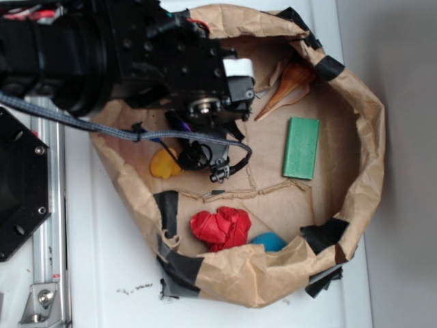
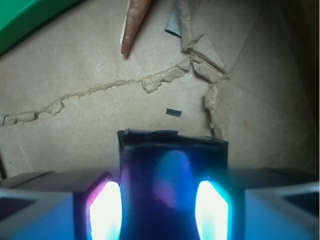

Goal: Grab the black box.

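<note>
**Black box between the glowing pads, lift not yet shown**

Black and faintly glossy, the black box (image 2: 172,180) fills the lower middle of the wrist view, standing between the two lit pads (image 2: 106,210) of the gripper (image 2: 159,212). The pads sit tight against its left and right faces with no visible gap, so the jaws appear to have closed in to the box's width and to have hold of it. Whether the box rests on the paper or is already raised cannot be told.

In the exterior view the box itself is hidden under the arm; the gripper (image 1: 205,154) hangs inside the brown paper rim (image 1: 355,102), toward the rim's left side. Relative to that rim, the green block (image 1: 301,147) lies right of centre, the orange cone (image 1: 287,85) near the top, the yellow duck (image 1: 165,164) at the left beside the gripper, and the red crumpled piece (image 1: 222,227) and a blue object (image 1: 268,241) along the bottom edge.

As a judgement, the reach and the closing look done; what is left is lifting the box clear and confirming the hold.
</note>
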You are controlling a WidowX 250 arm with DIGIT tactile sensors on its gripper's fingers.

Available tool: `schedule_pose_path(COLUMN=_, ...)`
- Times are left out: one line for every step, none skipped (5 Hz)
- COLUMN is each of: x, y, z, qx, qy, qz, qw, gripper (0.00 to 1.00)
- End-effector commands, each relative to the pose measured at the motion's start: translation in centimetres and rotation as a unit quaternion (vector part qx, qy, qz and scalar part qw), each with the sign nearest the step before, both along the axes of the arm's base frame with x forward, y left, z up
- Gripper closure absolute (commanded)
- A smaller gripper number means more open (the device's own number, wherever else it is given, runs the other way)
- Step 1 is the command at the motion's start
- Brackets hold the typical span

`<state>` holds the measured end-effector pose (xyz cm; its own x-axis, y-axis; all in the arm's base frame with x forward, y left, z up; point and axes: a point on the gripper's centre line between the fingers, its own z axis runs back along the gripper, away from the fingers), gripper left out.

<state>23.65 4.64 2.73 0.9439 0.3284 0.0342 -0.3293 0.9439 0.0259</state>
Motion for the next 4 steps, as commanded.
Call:
schedule_pose_path(x=-1.4, y=1.8, z=6.2, qx=-0.001, qy=-0.079, qz=0.013, qw=0.997, gripper=0.00)
schedule_pose_path(x=-1.5, y=2.0, z=6.2, qx=-0.002, qy=-0.076, qz=0.018, qw=0.997, gripper=0.00)
schedule_pose_path(x=-0.8, y=2.1, z=4.2, qx=0.010, qy=-0.051, qz=0.012, qw=0.999, gripper=0.00)
schedule_pose_path(x=-0.1, y=2.1, z=2.3, qx=0.017, qy=-0.034, qz=0.006, qw=0.999, gripper=0.00)
